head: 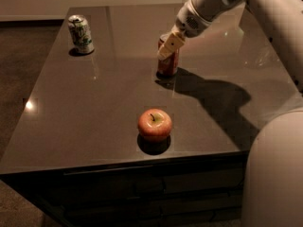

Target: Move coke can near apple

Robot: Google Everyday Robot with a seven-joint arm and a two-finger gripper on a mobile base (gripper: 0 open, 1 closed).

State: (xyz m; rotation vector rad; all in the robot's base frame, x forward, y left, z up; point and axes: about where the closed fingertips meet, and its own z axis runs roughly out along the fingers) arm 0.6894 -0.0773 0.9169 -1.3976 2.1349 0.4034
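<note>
The coke can (pixel 168 63), red with a silver top, stands upright on the dark table (pixel 94 108), right of centre towards the back. My gripper (pixel 169 45) reaches in from the upper right and sits at the can's top, overlapping its upper part. The can rests on the table. The apple (pixel 155 125), red and yellow with a short stem, sits near the table's front edge, a little left of and well in front of the can.
A white-and-green can (pixel 80 34) stands at the table's back left. My white arm (pixel 246 4) crosses the back right, and my base (pixel 277 174) fills the lower right corner. The table's front edge runs just in front of the apple.
</note>
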